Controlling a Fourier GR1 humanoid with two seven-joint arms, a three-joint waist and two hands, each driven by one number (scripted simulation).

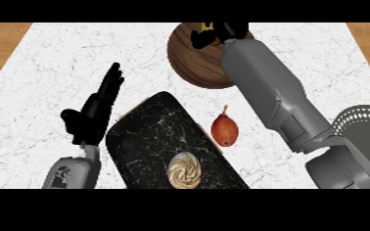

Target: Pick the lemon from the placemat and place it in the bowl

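White marble counter [65, 58] w/ black placemat [155, 132] at centre, brown bowl [194, 61] up top under right hand [217, 33] curled on yellow lemon [207, 28], left hand [94, 110] resting w/ fingers straight, cream pastry [186, 170] on mat, red fruit [224, 128] beside it.

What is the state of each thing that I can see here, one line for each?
Lemon: held in the right hand, over the bowl.
Right hand: shut on the lemon.
Left hand: open, resting, fingers up.
Bowl: upright on the counter.
Placemat: flat, carrying a pastry.
Red fruit: lying on the counter beside the placemat.
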